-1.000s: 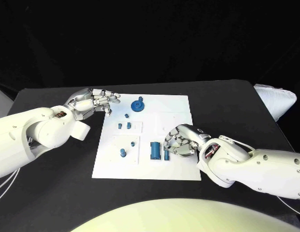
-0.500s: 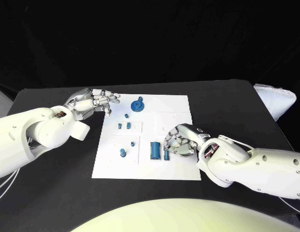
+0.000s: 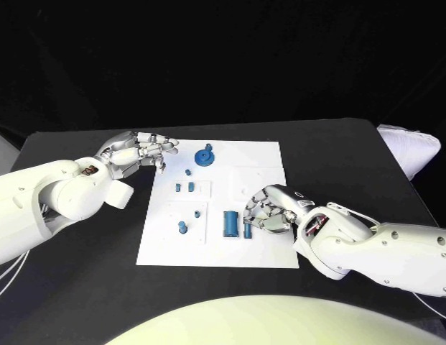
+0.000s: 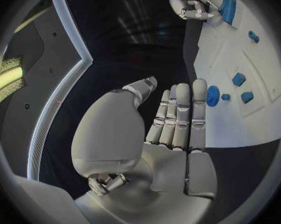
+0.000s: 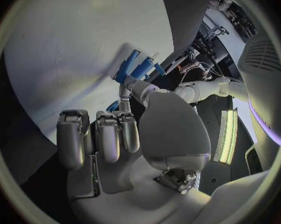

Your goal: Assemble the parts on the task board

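The right robot hand sits over the near right part of the task board, fingers curled inward. Its fingertips overlap the slim blue bar in the right wrist view, either touching it or short of it. Whether the bar is actually pinched cannot be determined from these views.

Directly beside the slim bar, on the side away from the right robot hand, lies the larger blue block. Both pieces lie flat, with their long axes running front to back on the board, parallel to each other and nearly touching. The coming move turns on this: the bar lies just inboard of the right robot hand, and an approach across its short axis is likely needed to avoid disturbing the block.

Farther out, small blue parts lie in the board's left half, and a blue gear sits near the far edge.

The left robot hand hovers at the board's far left corner, over the counter, fingers extended together and holding nothing. It is nearest the gear and well apart from the bar, so the right arm is the better placed.
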`<act>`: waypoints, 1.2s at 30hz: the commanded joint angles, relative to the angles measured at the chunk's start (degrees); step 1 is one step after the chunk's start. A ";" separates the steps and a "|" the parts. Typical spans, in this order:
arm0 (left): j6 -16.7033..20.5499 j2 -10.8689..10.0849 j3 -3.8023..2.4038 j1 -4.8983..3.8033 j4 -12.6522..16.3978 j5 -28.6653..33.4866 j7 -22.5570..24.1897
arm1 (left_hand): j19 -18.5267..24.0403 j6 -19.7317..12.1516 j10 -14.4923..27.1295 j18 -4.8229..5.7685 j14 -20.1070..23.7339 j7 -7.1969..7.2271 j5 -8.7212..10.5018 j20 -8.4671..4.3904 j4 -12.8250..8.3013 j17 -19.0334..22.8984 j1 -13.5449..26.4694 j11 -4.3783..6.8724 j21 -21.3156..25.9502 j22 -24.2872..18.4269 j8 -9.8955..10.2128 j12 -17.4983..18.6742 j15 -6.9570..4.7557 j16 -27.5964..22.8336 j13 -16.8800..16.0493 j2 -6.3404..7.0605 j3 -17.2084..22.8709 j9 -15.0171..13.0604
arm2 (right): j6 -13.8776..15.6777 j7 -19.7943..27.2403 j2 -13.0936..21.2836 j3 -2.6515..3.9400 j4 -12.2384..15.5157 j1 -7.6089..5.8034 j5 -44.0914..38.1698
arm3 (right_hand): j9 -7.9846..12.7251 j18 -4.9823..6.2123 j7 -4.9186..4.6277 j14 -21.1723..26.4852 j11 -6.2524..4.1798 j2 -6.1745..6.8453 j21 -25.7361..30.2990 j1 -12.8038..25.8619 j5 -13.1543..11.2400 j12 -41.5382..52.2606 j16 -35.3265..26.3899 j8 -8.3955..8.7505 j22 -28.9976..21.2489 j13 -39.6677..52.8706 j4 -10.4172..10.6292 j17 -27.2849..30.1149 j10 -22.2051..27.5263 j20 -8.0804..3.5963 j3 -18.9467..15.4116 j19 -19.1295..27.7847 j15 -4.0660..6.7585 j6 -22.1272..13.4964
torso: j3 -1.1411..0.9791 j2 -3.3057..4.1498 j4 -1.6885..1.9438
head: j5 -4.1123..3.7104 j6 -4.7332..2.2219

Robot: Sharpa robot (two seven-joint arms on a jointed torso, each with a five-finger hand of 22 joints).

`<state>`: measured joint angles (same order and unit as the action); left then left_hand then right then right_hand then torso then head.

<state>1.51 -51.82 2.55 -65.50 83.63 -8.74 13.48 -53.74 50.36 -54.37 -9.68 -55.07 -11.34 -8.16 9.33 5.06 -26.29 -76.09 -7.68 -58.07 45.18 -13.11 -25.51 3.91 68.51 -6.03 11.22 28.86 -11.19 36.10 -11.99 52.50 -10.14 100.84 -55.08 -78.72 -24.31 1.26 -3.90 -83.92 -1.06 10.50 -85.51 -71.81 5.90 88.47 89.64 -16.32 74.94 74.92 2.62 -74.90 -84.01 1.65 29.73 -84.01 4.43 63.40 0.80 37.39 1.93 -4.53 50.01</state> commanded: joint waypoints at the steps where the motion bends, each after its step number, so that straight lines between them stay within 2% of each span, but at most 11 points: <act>1: -0.82 0.08 -0.04 -0.02 0.04 -0.18 0.31 | 0.18 -0.38 0.21 -0.81 0.33 0.13 0.07 0.02 0.38 -0.09 -0.65 0.06 0.39 -0.05 0.02 -0.20 -0.13 -0.19 -0.07 -0.11 0.05 0.09 | 1.69 4.46 0.24 -0.13 0.12 0.18 4.19 | 0.12 -0.39 -0.04 -6.08 0.57 0.10 0.09 1.27 -0.27 -0.23 0.36 0.32 13.89 14.39 0.61 -15.10 -5.41 0.09 -0.12 -4.98 -0.26 -0.45 | -0.01 0.01 0.00 | 0.03 -0.01; 6: -0.84 0.06 -0.04 -0.02 0.04 -0.20 0.30 | 0.18 -0.38 0.21 -0.81 0.33 0.13 0.07 0.02 0.38 -0.09 -0.65 0.06 0.39 -0.05 0.02 -0.20 -0.13 -0.19 -0.07 -0.11 0.05 0.09 | 2.89 6.63 0.65 -0.11 0.73 0.18 5.82 | 0.28 -0.42 -0.15 -6.08 0.66 0.16 -0.06 1.51 -0.73 -0.26 0.36 0.55 13.92 14.38 0.99 -15.10 -5.40 0.15 -0.39 -5.01 -0.32 -0.75 | 0.02 0.00 0.04 | 0.08 -0.01; 12: -0.83 0.01 -0.04 -0.02 0.05 -0.22 0.30 | 0.18 -0.38 0.21 -0.81 0.33 0.13 0.07 0.02 0.38 -0.09 -0.65 0.06 0.39 -0.05 0.02 -0.20 -0.13 -0.19 -0.07 -0.11 0.05 0.09 | 2.94 7.27 1.37 -0.09 1.21 0.18 6.41 | 0.39 -0.40 -0.24 -6.08 0.74 0.23 0.01 1.49 -0.88 -0.36 0.36 0.73 13.91 14.34 1.08 -15.10 -5.37 0.19 -0.48 -4.99 -0.37 -0.99 | 0.05 -0.01 0.00 | 0.12 -0.01; 26: -0.84 -0.03 -0.04 -0.02 0.07 -0.30 0.31 | 0.16 -0.46 0.22 -0.81 0.32 0.11 0.06 0.03 0.44 -0.10 -0.70 0.05 0.39 -0.04 0.06 -0.23 -0.12 -0.20 -0.06 -0.13 0.04 0.12 | 0.64 6.39 1.74 -0.08 0.68 0.17 6.16 | 0.52 -0.43 -0.28 -6.08 0.79 0.16 -0.11 0.86 -0.89 -0.33 0.36 0.89 13.94 14.35 0.89 -15.10 -5.38 0.27 -0.40 -5.02 -0.45 -1.10 | 0.00 0.02 0.02 | 0.06 -0.01; 36: -0.83 -0.01 -0.04 -0.02 0.06 -0.31 0.30 | 0.16 -0.46 0.22 -0.81 0.32 0.11 0.06 0.03 0.44 -0.10 -0.70 0.05 0.39 -0.04 0.06 -0.23 -0.12 -0.20 -0.06 -0.13 0.04 0.12 | -1.28 5.44 1.21 -0.08 0.13 0.17 5.47 | 0.57 -0.42 -0.28 -6.08 0.80 0.07 -0.10 0.36 -0.73 -0.28 0.36 0.90 13.94 14.37 0.70 -15.10 -5.39 0.30 -0.28 -5.02 -0.46 -1.01 | 0.07 0.00 0.04 | 0.09 -0.01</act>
<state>1.51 -51.89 2.55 -65.50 83.60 -8.88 13.45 -53.74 50.37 -54.37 -9.68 -55.07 -11.34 -8.16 9.33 5.06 -26.33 -76.31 -7.68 -58.07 45.18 -13.11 -25.51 3.91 68.51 -6.03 10.99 28.86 -11.12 36.97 -6.33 53.81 -10.22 101.04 -54.96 -72.51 -23.80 1.26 -4.26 -83.92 -0.69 10.68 -85.51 -70.76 5.20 88.17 89.64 -15.61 74.91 74.91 3.32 -74.93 -83.95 1.65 29.33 -84.00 4.42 62.67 0.83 37.38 1.96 -4.46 50.01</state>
